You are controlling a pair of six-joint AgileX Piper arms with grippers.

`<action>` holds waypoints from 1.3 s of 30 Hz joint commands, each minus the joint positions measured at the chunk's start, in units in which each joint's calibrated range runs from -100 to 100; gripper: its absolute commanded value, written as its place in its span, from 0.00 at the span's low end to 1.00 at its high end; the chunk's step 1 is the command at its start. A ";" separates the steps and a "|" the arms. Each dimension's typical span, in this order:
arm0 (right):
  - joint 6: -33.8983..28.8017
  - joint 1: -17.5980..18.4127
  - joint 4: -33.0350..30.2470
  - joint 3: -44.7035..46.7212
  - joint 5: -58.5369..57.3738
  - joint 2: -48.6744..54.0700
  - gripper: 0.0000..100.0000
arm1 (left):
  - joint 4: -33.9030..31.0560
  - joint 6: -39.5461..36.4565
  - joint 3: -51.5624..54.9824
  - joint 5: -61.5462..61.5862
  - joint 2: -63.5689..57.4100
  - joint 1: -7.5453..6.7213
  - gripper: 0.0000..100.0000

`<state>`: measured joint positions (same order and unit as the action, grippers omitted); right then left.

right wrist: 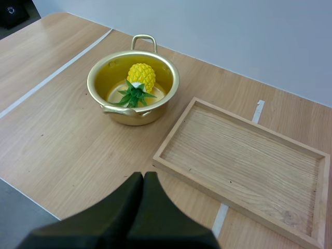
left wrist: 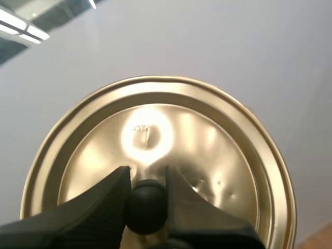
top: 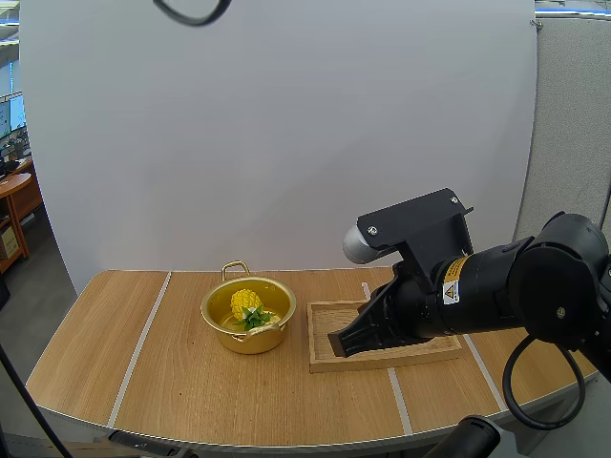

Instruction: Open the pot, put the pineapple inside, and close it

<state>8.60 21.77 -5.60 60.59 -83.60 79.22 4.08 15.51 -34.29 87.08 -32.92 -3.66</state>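
Gold lid (left wrist: 171,129) pinched by knob (left wrist: 147,205) in my left end effector (left wrist: 147,179); right end effector (right wrist: 143,179) closed, empty. Seat it level on pot (top: 250,341), tray's (right wrist: 244,155) nine o'clock.

An office set up as a lab. A white board (top: 286,134) stands behind the table (top: 191,382); desks (top: 14,186) with monitors (top: 11,114) lie left of it.

The stamped mark between the knob and the rim of the round golden metal lid (left wrist: 207,135) is too small to read, and the lid's rim is partly hidden behind the left gripper (left wrist: 147,174). From above, the bulky black right arm (top: 496,281) covers the right end of the shallow wooden tray (top: 329,320). The golden pot (top: 250,342) hides the underside of the small yellow pineapple (top: 245,303).
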 commanded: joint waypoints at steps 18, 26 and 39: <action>0.62 -0.14 -0.74 0.03 0.74 0.54 0.00 | 6.35 0.79 22.59 12.92 11.34 -0.10 0.00; 0.62 -0.14 -0.74 0.03 0.74 0.54 0.00 | 6.47 0.79 32.57 12.92 16.37 -0.10 0.00; 0.62 -0.14 -0.74 0.03 0.74 0.54 0.00 | 12.16 6.32 46.92 12.92 22.99 -0.10 0.00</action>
<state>8.78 21.77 -5.81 60.59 -83.60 79.22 9.81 16.29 0.06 100.00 -15.27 -3.66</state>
